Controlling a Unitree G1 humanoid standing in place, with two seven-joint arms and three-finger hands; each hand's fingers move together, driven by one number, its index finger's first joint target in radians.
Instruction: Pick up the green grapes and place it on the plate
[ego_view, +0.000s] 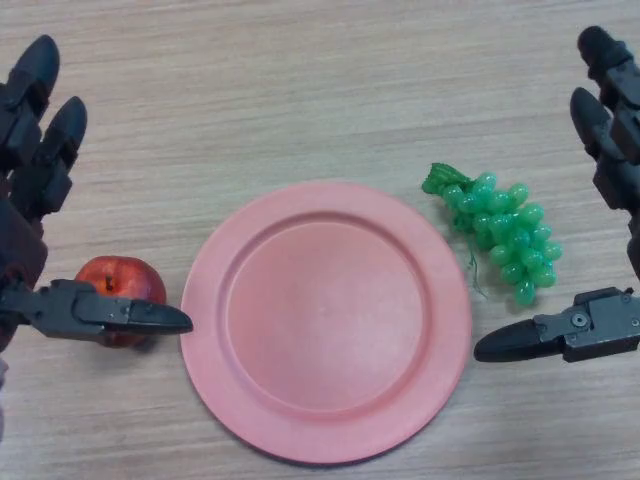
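A bunch of green grapes (505, 232) lies on the wooden table, just right of a pink plate (326, 318) that holds nothing. My right hand (612, 150) is at the right edge, open, its fingers straight and its thumb (545, 335) stretched out below the grapes, not touching them. My left hand (30, 150) is at the left edge, open, with its thumb (110, 314) reaching across the front of a red apple.
A red apple (120, 287) sits on the table just left of the plate, partly behind my left thumb. The wooden table (300, 90) stretches bare beyond the plate.
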